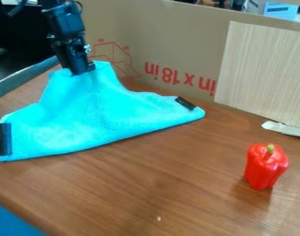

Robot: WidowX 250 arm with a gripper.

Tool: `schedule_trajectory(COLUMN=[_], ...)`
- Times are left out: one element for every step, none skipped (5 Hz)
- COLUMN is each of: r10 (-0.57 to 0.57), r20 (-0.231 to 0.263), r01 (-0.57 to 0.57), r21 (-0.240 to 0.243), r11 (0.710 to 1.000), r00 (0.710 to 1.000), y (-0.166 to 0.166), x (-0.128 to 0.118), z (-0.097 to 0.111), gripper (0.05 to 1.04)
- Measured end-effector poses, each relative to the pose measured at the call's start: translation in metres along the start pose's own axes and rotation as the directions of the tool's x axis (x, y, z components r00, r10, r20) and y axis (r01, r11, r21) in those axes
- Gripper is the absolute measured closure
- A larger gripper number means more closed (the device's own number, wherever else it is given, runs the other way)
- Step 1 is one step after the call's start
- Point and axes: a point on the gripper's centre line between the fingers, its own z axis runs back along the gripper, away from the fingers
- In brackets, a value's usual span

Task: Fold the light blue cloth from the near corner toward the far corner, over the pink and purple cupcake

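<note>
Fingers (83,69) pinching blue cloth (93,113), 11 o'clock; firm grip, gentle tension avoid slip. Red pepper (265,168), 4 o'clock.

The single fixed camera stands in front of the cloth (84,120) and above it, looking down at a slant past it toward the cardboard (183,41) behind. It is close enough that the cloth spans over half the view's width, with part of the desk (158,184) around it.

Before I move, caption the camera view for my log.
Black claw holding a blue cloth by its raised upper edge, a red pepper standing apart on the wooden table.
</note>
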Motion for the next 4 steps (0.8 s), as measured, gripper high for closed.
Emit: schedule_trajectory(r10=[0.009,0.017,0.017,0.005], r20=[0.020,0.038,0.063,0.181], r01=[-0.009,-0.018,-0.019,-0.013], r21=[-0.006,0.020,0.035,0.043], r11=[1.000,1.000,0.999,0.999], r00=[1.000,0.999,0.998,0.983], y=[0.002,0.009,0.011,0.003], x=[0.005,0.006,0.010,0.020], z=[0.005,0.005,0.006,0.045], gripper=[0.208,0.073,0.077,0.083])
